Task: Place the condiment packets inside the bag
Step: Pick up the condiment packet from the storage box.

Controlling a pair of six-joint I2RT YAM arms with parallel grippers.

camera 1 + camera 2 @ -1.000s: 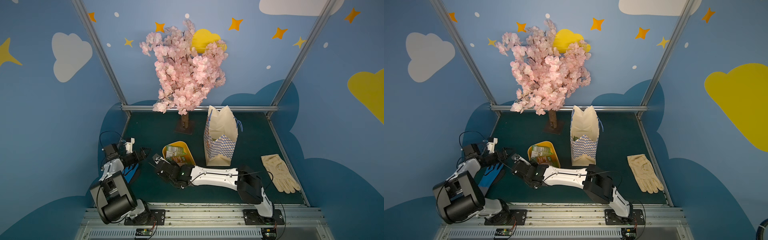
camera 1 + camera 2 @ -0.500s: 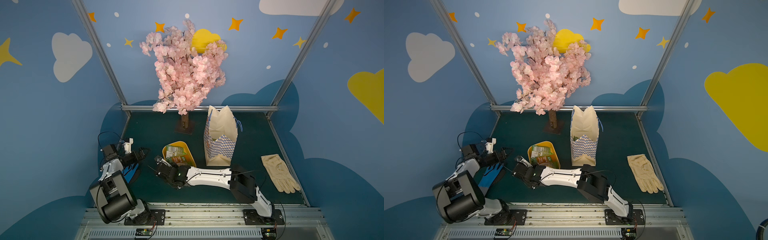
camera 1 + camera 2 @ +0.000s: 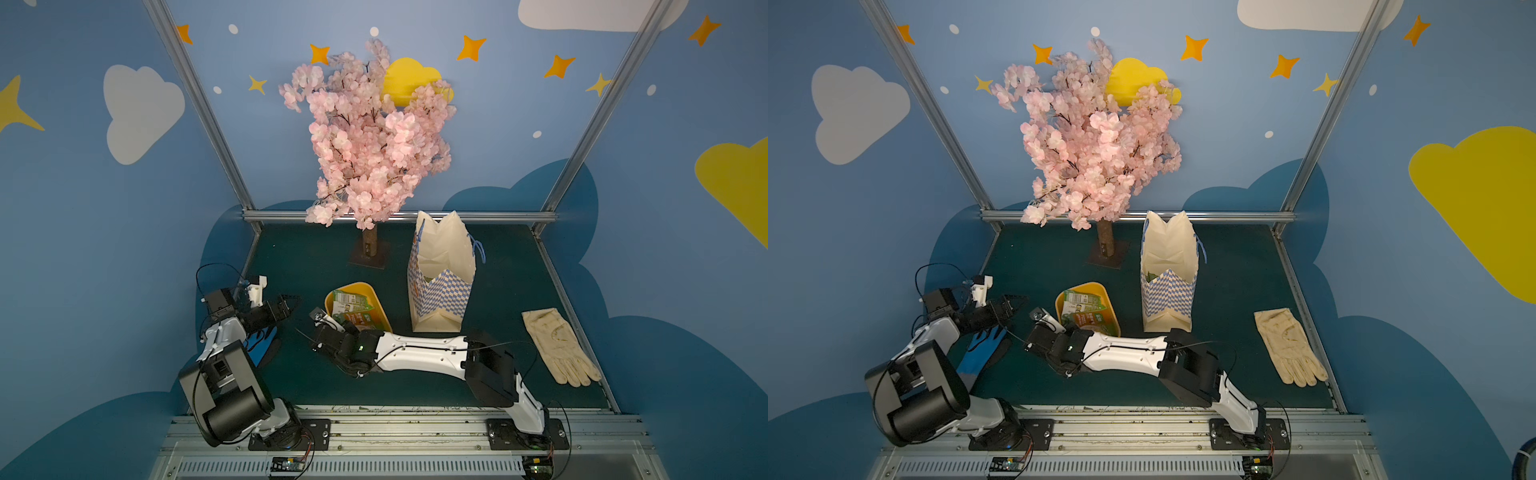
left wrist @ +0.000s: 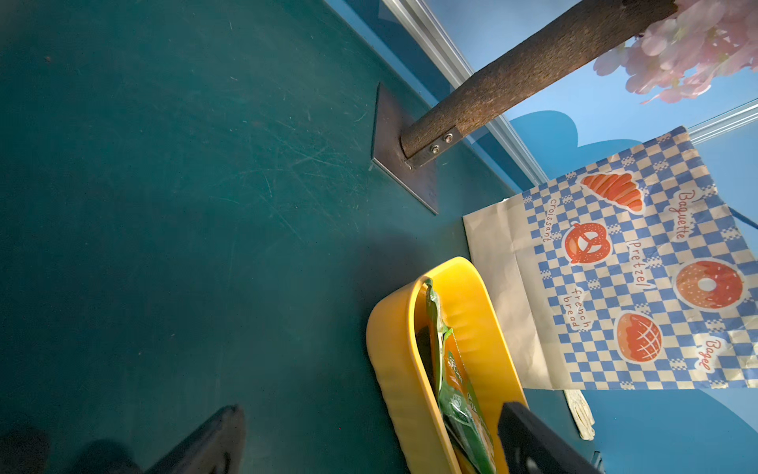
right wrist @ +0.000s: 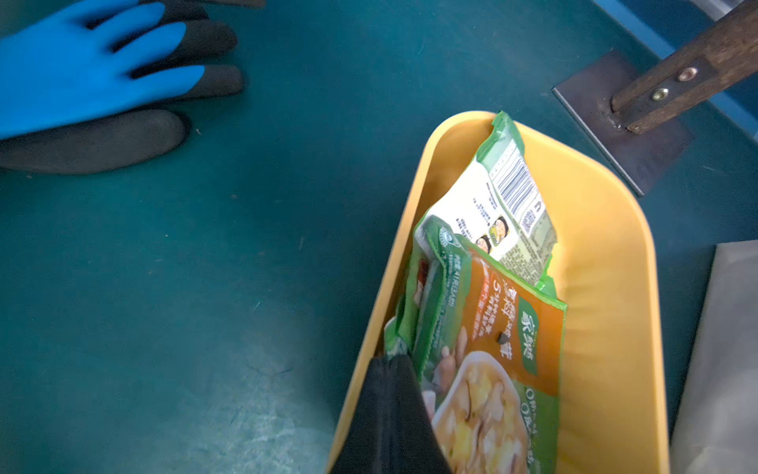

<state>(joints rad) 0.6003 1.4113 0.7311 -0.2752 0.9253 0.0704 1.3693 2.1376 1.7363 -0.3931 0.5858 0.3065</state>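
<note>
Right wrist view shows the right gripper [image 5: 389, 363] clamped on an edge of the green-and-white printed condiment packets [image 5: 488, 312] heaped in the yellow oblong plastic tray [image 5: 607, 254]: pickup in hand, I judge, and next comes a lift over the open mouth of the tall cream checkered paper bag [image 3: 440, 291] nearby.

In both top views the right arm [image 3: 415, 353] covers the near end of the yellow tray [image 3: 375, 297], and the left arm [image 3: 934, 332] covers much of the blue glove [image 3: 978, 357]. A green scrap [image 3: 1152, 276] inside the bag [image 3: 1169, 249] is too small to identify. The right wrist view's edge cuts off the condiment packets [image 5: 492, 328]; the right gripper [image 5: 391, 363] is a dark wedge at their corner, a pinch impossible to confirm.
</note>
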